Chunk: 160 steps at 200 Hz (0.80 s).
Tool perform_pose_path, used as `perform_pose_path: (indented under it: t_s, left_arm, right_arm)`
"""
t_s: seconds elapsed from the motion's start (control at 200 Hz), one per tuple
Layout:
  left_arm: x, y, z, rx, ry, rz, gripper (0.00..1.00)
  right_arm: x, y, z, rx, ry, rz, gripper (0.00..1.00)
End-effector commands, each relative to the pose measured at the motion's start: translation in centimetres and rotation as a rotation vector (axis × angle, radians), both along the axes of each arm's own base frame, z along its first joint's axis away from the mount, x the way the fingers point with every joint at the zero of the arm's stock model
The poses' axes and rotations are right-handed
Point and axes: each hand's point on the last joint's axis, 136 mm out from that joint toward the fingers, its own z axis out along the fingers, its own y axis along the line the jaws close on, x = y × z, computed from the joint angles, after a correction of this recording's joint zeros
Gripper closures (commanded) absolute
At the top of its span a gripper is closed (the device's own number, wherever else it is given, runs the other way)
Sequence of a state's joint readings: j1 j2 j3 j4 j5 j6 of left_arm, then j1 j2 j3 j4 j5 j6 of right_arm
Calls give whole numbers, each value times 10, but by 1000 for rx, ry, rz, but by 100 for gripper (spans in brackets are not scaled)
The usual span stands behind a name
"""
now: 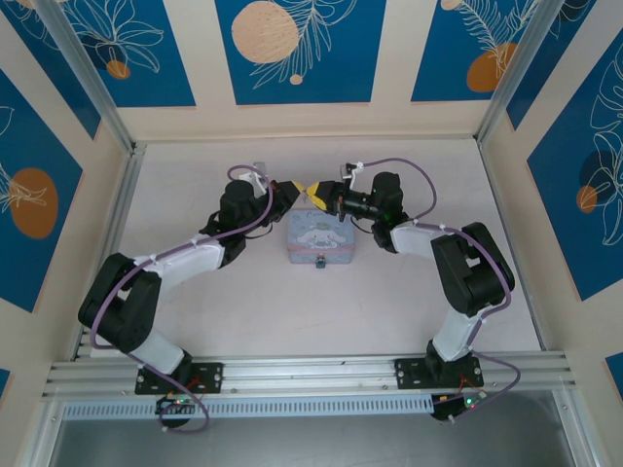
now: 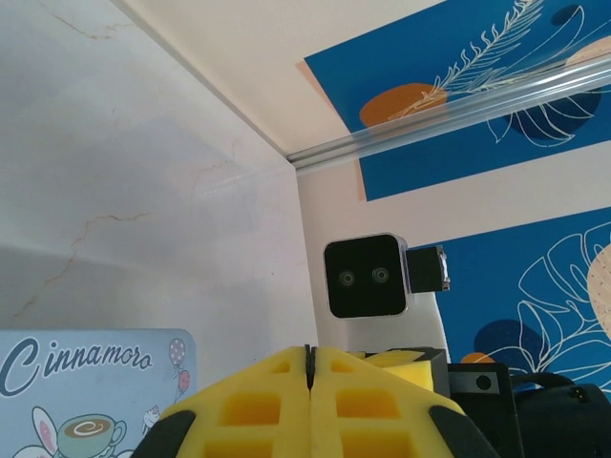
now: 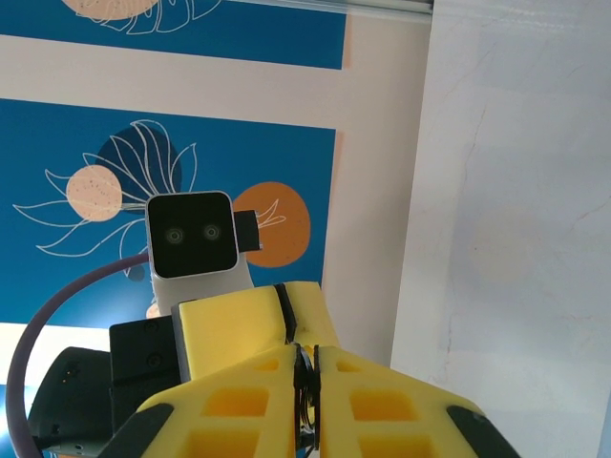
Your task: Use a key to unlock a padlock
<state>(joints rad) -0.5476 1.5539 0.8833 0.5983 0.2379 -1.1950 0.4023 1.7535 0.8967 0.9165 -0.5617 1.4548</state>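
Observation:
Both grippers meet tip to tip above the far edge of the pale blue tin [image 1: 318,236]. My left gripper [image 2: 308,351] is shut, and a thin dark sliver, the key [image 2: 307,359], is pinched between its yellow pads. My right gripper [image 3: 307,355] faces it, its pads almost together on dark thin metal with a ring shape [image 3: 305,391], apparently the same key's other end. From above, the left gripper [image 1: 294,187] and right gripper [image 1: 317,190] touch. A tiny dark and brassy thing [image 1: 319,261] at the tin's near edge looks like the padlock.
The tin [image 2: 86,382] carries a cartoon print and lies mid-table under the grippers. Cream walls with blue panels and metal rails [image 1: 117,209] enclose the table. There is bare tabletop to the left, the right and in front of the tin.

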Motion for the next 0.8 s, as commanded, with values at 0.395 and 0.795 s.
perform_pose_path:
  t_s: [0.395,0.795]
  left_arm:
    - [-8,-4,-2,17,-7,-34,100]
    - [-8,-4,-11,29,9,-30,100]
  right_arm:
    - [0,13,17,24,-53,36,86]
    - [1,14,20,35,-60,44,94]
